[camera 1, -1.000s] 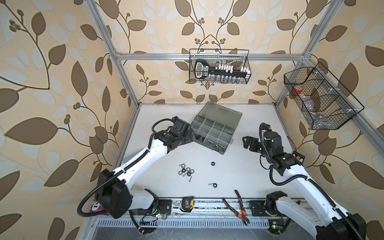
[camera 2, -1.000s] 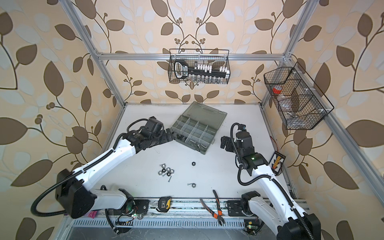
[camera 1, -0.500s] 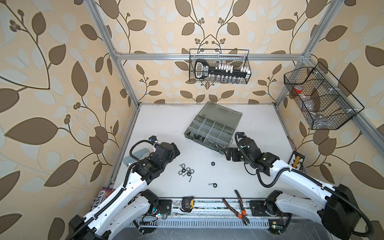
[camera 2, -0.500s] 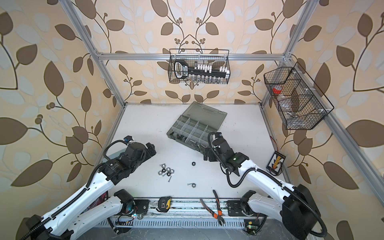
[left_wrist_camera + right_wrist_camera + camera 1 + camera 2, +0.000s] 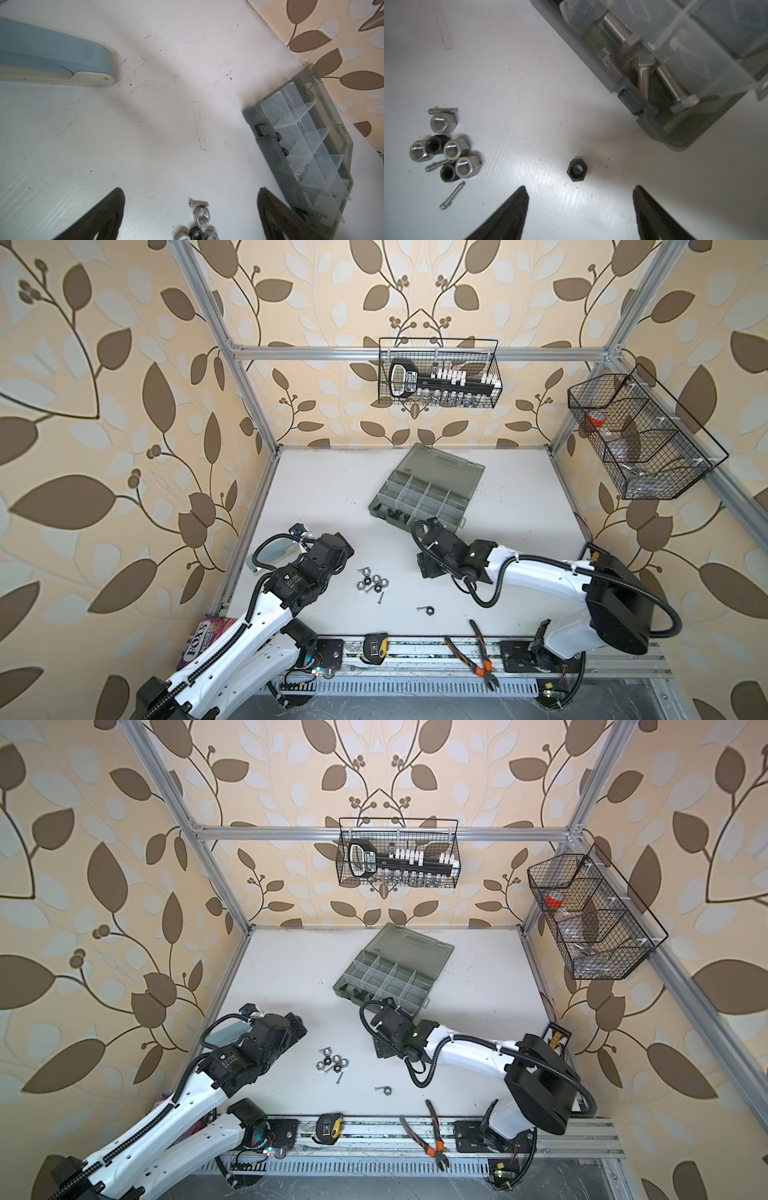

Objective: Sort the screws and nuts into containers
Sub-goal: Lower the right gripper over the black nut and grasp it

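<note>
my right tool (image 5: 579,189) was spread open and empty over the surface (image 5: 529,83), a lone black nut (image 5: 578,170) just ahead of its tips. my left tool (image 5: 191,190) gaped empty too. in a top view the loose nuts (image 5: 372,580) lay lower centre, the containers (image 5: 428,497) mid-frame, with silver screws (image 5: 670,83) in one.

The place is a robotics lab test cell, fitted out like a small workshop bench. An aluminium frame (image 5: 311,351) boxes in a scuffed white table (image 5: 332,489), and flat panels of leaf-patterned wallpaper (image 5: 124,406) stand behind it as walls. Two white robot arms (image 5: 540,576) sit on a metal rail (image 5: 415,649) along the front edge, with cabling and a slotted cable duct (image 5: 415,686) below. Workshop gear shows too: orange-handled pliers (image 5: 478,651), a tape measure (image 5: 376,649), a grey organiser box (image 5: 440,464) and black wire baskets (image 5: 384,364) holding tools
</note>
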### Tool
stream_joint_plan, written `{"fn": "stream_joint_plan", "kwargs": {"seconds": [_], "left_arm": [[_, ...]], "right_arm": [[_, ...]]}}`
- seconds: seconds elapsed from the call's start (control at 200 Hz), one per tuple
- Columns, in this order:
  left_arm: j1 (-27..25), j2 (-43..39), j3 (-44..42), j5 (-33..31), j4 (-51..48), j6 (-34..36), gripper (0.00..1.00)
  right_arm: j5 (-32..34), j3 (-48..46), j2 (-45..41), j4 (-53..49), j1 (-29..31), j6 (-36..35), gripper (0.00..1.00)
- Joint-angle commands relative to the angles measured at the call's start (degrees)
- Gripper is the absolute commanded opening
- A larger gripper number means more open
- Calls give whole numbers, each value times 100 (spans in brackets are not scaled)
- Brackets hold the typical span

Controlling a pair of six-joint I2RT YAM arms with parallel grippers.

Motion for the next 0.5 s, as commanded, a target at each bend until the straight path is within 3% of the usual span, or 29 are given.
{"fn": "stream_joint_plan", "kwargs": {"seconds": [0.0,0.495], "left_arm": [[-24,65,-69,-379,-220,-409,99],[-24,162,-107,-391,-189,-393,99]], "right_arm": [[168,329,428,-443,92,47,74],[187,748,1205,-496,45,213,63]]}}
